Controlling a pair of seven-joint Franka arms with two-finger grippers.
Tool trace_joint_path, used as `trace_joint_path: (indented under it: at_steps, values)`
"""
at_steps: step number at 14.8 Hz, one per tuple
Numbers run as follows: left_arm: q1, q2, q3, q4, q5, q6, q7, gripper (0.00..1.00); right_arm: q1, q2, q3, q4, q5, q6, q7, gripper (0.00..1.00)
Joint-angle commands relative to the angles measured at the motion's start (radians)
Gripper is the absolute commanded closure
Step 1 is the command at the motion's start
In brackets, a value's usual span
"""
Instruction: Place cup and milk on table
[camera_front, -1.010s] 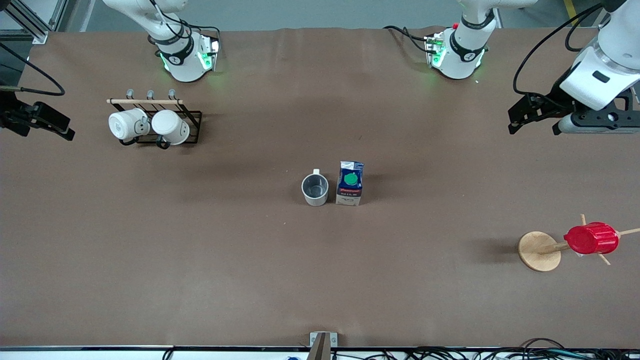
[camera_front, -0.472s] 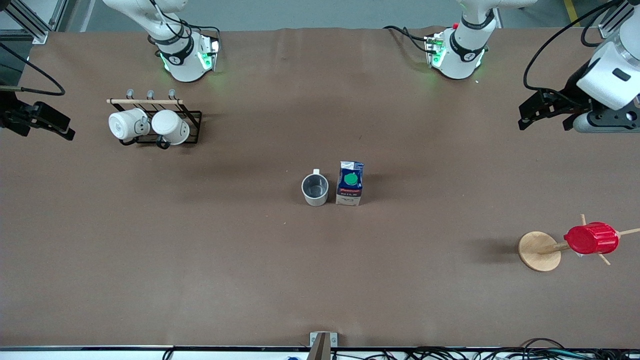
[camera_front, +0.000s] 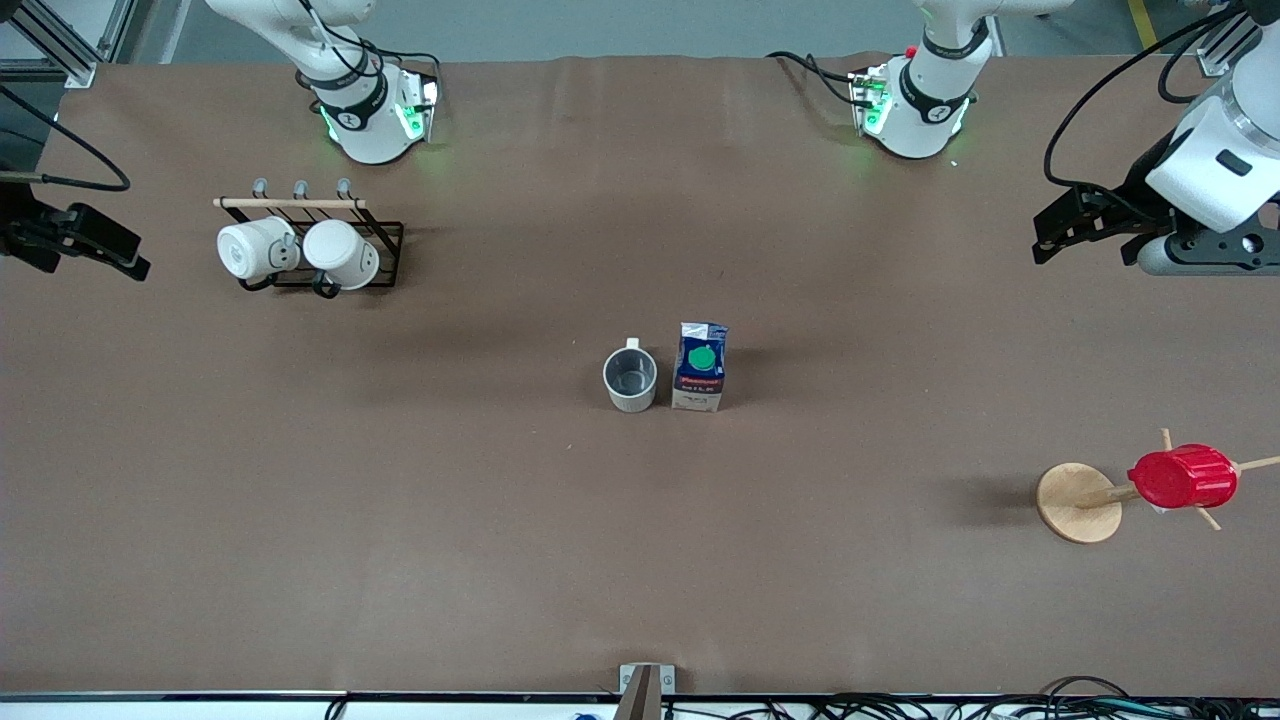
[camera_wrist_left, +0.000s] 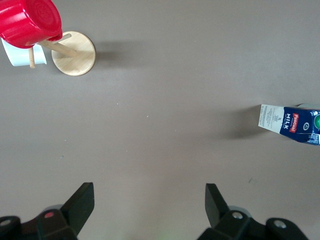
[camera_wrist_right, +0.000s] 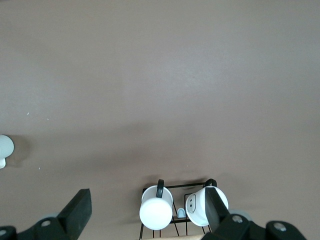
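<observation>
Matte brown table (camera_front: 500, 550), ribbed-base cup (camera_front: 630, 379), boxy milk (camera_front: 699, 366).

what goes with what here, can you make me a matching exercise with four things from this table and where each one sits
Things:
1. cup
2. milk
3. red ribbed cup
4. white mugs

Places:
A. hung on the black rack
B. mid-table, toward the right arm's end of the pair
C. on a wooden peg stand
D. mid-table, toward the left arm's end of the pair

Pairs: 1-B, 2-D, 3-C, 4-A
</observation>
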Motion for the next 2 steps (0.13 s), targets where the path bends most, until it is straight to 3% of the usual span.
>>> trace_joint_path:
  at_steps: [1,2]
  values:
    - [0.010,0.005,-0.009,0.023,0.008,-0.020,0.007,0.02,-0.020,-0.007,0.008,-0.009,0.022,-0.002,-0.016,0.00]
    - [0.010,0.005,-0.009,0.023,0.008,-0.018,0.009,0.02,-0.020,-0.007,0.008,-0.009,0.022,-0.002,-0.016,0.00]
